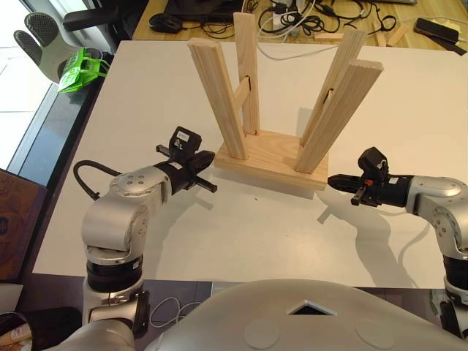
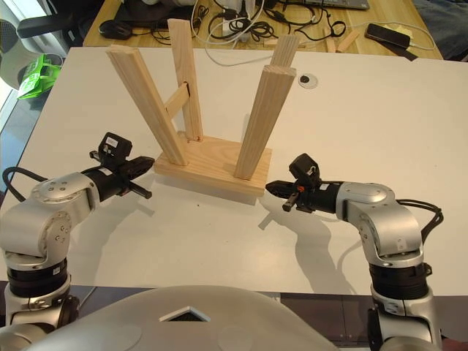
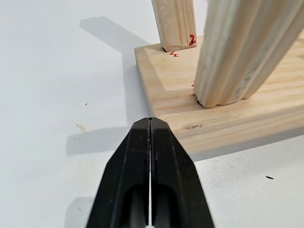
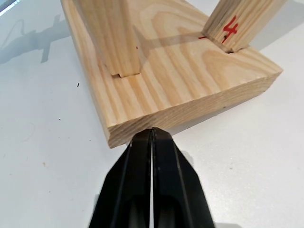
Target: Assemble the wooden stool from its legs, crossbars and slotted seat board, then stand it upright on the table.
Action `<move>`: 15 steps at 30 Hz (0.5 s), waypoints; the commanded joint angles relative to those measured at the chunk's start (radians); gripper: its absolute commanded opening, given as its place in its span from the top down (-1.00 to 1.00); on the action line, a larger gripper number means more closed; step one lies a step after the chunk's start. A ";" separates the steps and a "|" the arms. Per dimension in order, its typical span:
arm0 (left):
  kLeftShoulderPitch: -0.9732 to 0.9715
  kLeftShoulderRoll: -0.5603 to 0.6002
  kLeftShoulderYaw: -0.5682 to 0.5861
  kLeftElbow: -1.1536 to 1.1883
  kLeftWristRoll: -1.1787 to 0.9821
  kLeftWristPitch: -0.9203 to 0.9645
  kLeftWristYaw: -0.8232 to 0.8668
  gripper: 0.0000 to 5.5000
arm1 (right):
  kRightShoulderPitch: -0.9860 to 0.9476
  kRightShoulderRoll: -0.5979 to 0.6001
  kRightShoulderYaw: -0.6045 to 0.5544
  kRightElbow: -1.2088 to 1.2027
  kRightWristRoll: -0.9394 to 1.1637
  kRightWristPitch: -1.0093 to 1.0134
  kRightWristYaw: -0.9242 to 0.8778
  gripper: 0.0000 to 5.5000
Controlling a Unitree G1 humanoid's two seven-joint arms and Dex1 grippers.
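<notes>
Left claw (image 3: 150, 130) is sitting with its fingers pressed together, gripping nothing. Its tip is pointing at the left end of the seat (image 1: 270, 167), just beside it and low over the table (image 1: 139, 95). Right claw (image 4: 152, 137) is doing the mirror thing: fingers together, empty, nose right up at the seat's right-hand corner. It's so close I can't tell whether it's actually touching the wood.

The stool itself is lying upside down. The seat is resting flat on the table, with four legs (image 1: 223, 102) sticking up out of its slots and splaying outward. One crossbar (image 1: 242, 89) is bridging the pair of legs at the seat's left end. At the right end I can't make the crossbar out properly behind the legs, so I'm not vouching for it.

I'm reading this as assembly basically done and the flip coming up — the stool isn't standing on its legs yet. Here's what I reckon the next move is asking for:
- both claws opening
- each one taking hold at its own end of the seat, or on a leg just above it
- lifting and rolling together so the legs end up underneath

The legs are looking like they're only slotted in, so an uneven pull is risking one popping loose — or the whole thing tipping sideways. Both sides going at the same pace is going to matter.
</notes>
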 commanded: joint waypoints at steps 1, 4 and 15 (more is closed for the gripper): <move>-0.001 -0.040 -0.044 -0.052 -0.143 0.011 -0.105 0.99 | -0.034 0.049 -0.001 -0.074 0.132 -0.006 0.029 1.00; -0.003 -0.043 -0.019 -0.069 -0.183 0.022 -0.121 0.99 | -0.037 0.051 -0.016 -0.081 0.159 0.003 0.033 1.00; -0.027 -0.043 0.047 -0.088 -0.302 0.035 -0.157 0.99 | -0.039 0.069 -0.074 -0.100 0.254 0.042 0.040 1.00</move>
